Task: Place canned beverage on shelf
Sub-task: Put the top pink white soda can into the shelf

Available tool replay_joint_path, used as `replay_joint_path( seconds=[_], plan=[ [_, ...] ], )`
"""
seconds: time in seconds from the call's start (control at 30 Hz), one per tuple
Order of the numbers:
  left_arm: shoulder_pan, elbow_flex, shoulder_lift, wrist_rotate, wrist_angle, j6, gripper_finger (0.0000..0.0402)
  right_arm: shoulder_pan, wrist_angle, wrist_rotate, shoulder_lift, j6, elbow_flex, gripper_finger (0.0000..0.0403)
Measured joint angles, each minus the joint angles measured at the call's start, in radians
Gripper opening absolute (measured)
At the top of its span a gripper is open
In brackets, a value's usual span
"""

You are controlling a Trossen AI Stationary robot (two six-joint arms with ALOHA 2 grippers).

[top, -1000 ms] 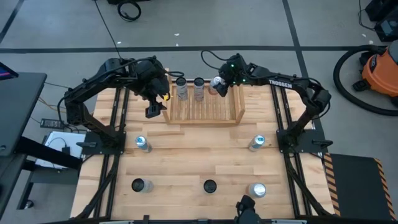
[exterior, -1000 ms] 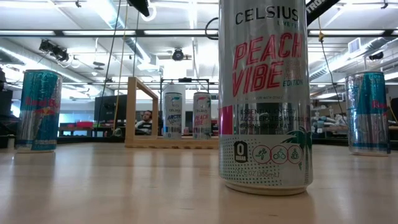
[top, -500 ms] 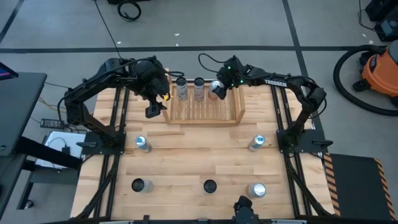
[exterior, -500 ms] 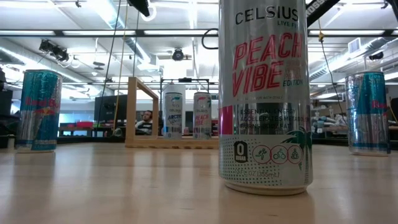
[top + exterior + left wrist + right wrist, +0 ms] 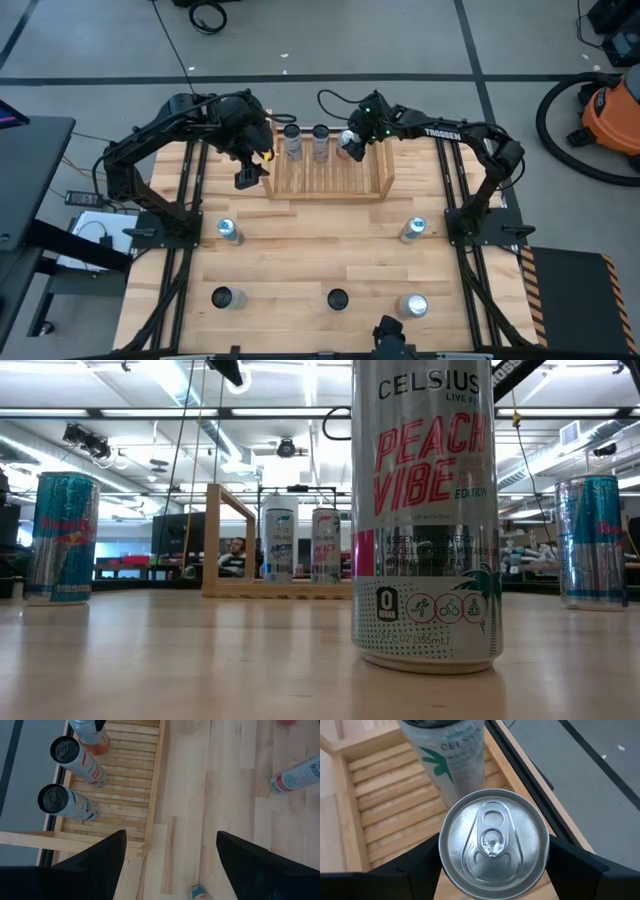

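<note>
The shelf (image 5: 330, 172), a light wooden rack with a slatted base, stands at the table's far middle. Two cans (image 5: 292, 146) (image 5: 320, 144) stand on the slats along its far edge. Right of them is a third silver can (image 5: 494, 842), upright, with my right gripper (image 5: 352, 138) shut on it. In the left wrist view this can (image 5: 91, 734) has its bottom down at the slats. My left gripper (image 5: 170, 865) hangs open above the table by the shelf's left board (image 5: 268, 170), touching nothing. In the low view a large near can hides the held can. My right gripper pinches the third can by its side wall just under the top rim (image 5: 441, 854), one finger (image 5: 420, 867) on each side. The fingers slant down from the table's right. The can stays upright. Whether its base rests on the slats I cannot tell.
Several more cans stand on the near half of the table: two at mid depth (image 5: 229, 231) (image 5: 414, 230) and three near the front edge (image 5: 222, 297) (image 5: 337, 298) (image 5: 413, 305). The front middle one fills the low view (image 5: 425, 510). Bare slats (image 5: 335, 178) lie in front of the shelved cans.
My right gripper has edged a little toward the table's left and down with the can, bringing it closer to the second shelved can. The can has stayed upright.
</note>
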Motion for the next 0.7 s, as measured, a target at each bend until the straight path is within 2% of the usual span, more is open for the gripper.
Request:
replay_joint_path(
  seconds=[0.17, 0.7],
  plan=[
    [0.000, 0.000, 0.000, 0.000, 0.000, 0.001, 0.0311, 0.004, 0.007, -0.035, 0.000, -0.022, 0.000, 0.0310],
    [0.000, 0.000, 0.000, 0.000, 0.000, 0.000, 0.0311, 0.007, 0.031, -0.013, 0.071, -0.054, 0.011, 0.0310]
  ],
)
